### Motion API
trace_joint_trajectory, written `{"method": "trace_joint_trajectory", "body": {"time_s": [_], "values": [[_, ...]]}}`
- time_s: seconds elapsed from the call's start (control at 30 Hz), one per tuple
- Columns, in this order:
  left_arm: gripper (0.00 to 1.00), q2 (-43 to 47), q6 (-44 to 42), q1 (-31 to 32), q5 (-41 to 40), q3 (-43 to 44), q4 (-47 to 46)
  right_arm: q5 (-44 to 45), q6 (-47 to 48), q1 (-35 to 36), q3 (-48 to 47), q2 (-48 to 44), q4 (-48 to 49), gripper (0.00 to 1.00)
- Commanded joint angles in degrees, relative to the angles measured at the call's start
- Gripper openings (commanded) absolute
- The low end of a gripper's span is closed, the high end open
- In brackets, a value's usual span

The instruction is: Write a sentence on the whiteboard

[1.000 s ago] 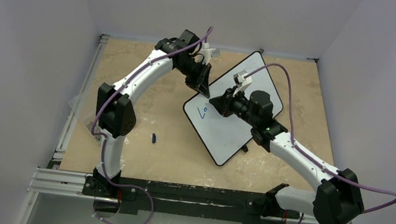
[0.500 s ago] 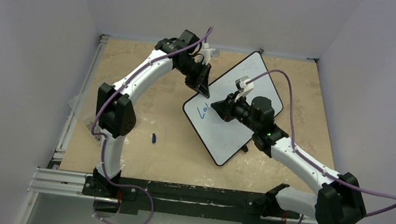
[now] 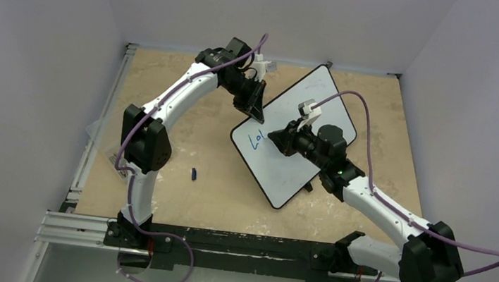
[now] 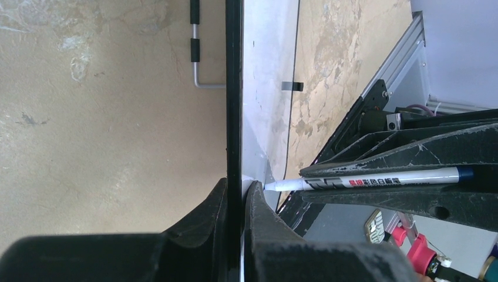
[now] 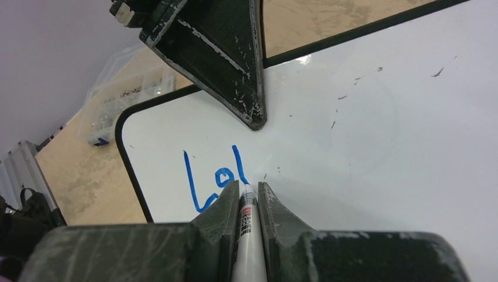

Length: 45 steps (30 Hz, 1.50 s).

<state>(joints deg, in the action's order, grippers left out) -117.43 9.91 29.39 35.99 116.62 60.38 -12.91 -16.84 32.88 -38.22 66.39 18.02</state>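
Clamps marker point(image 5: 248, 235) in right gripper point(image 5: 244, 189); pinches whiteboard point(image 5: 364, 135) rim in left gripper point(image 4: 238, 187). Risks skewing the sentence point(image 5: 191, 182) through rim slippage under tip pressure.

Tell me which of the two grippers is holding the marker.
The right gripper: its jaws are shut on the white marker, tip touching the whiteboard. The left gripper instead clamps the whiteboard's black edge.

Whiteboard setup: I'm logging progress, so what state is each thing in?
whiteboard: on the table, edge clamped by left tool
sentence: just started, blue "lo" plus one stroke
marker: uncapped, tip at the board
left tool: shut on whiteboard
right tool: shut on marker
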Motion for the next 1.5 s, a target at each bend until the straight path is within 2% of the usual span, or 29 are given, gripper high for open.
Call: {"method": "trace_joint_trajectory", "body": {"time_s": [0.0, 0.33, 0.87, 1.17, 1.47], "values": [[0.00, 0.7, -3.9, 1.5, -11.7, -0.9, -0.4, 2.9, 1.1, -0.2, 1.2, -1.2, -5.9, 0.00], [0.00, 0.6, -4.0, 1.5, -11.8, -0.9, -0.3, 3.3, 1.4, -0.3, -1.3, 1.1, -6.4, 0.00], [0.00, 0.7, -4.1, 1.5, -12.0, -1.1, -0.5, 3.1, 3.3, -2.2, -13.2, 6.9, -8.5, 0.00], [0.00, 0.8, -4.2, 1.5, -12.2, -1.4, -1.0, 2.8, 2.4, -2.1, -12.5, 0.9, -10.3, 0.00], [0.00, 0.5, -4.2, 1.5, -12.4, -0.8, -0.9, 6.1, 1.4, -2.3, -8.9, -3.6, -10.9, 0.00]]}}
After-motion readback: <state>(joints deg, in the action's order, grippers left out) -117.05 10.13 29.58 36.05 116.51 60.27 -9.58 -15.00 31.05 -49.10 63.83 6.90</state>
